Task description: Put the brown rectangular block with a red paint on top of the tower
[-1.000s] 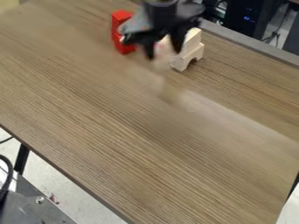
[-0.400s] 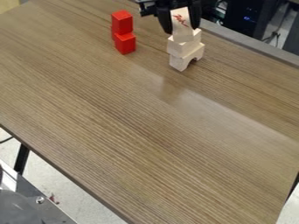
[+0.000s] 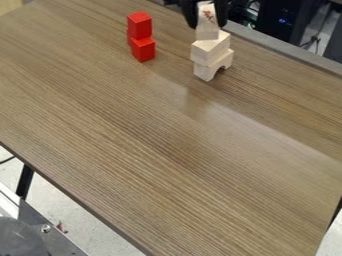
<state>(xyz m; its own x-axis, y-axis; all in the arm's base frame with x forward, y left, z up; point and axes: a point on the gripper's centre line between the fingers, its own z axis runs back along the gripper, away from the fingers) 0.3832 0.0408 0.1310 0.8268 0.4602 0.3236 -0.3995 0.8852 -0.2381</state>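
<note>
The tabletop (image 3: 153, 140) across the frame is showing streaky wood grain, catching a soft sheen right of centre. At upper right, the pale blocks (image 3: 210, 48) are looking like smooth, matt wood; upper left, the red blocks (image 3: 141, 37) are looking smooth.

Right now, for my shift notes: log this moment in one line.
gripper: on painted block | painted block: over pale tower, contact unclear | red blocks: stacked, apart from pale tower

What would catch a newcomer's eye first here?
Probably the upright pale block with red paint, held by the black gripper right over the pale tower near the table's far edge. Next, the bright red stack, standing left of that tower in the picture.
</note>
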